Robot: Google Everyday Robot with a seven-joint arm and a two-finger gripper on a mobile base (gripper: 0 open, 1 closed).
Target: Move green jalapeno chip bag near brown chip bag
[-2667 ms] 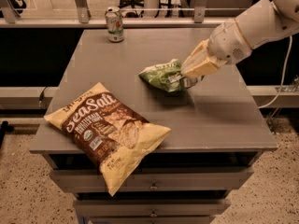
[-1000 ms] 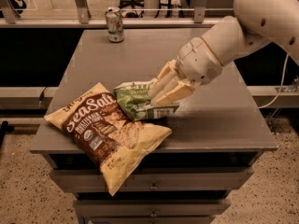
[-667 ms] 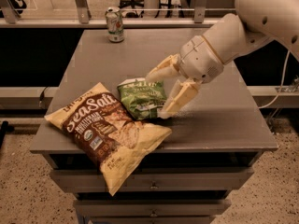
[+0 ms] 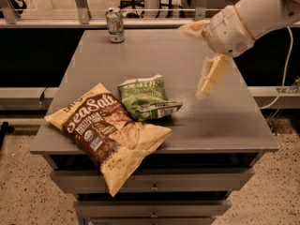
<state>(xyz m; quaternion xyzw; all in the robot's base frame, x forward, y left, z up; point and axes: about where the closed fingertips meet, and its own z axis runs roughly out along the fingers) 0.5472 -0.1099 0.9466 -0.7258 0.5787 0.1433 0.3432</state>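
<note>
The green jalapeno chip bag lies flat on the grey table, its lower left edge touching the upper right side of the brown chip bag. The brown bag lies at the table's front left and overhangs the front edge. My gripper is open and empty, raised above the table's right side, well to the right of and above the green bag. One cream finger points down, the other sticks out to the left.
A green-and-silver soda can stands at the table's back left edge. Drawers sit under the tabletop. A rail and chair legs are behind the table. A cable hangs at the right.
My gripper carried the green bag left to the brown bag, opened and let it go, then lifted away up and to the right. The green bag now rests against the brown bag.
</note>
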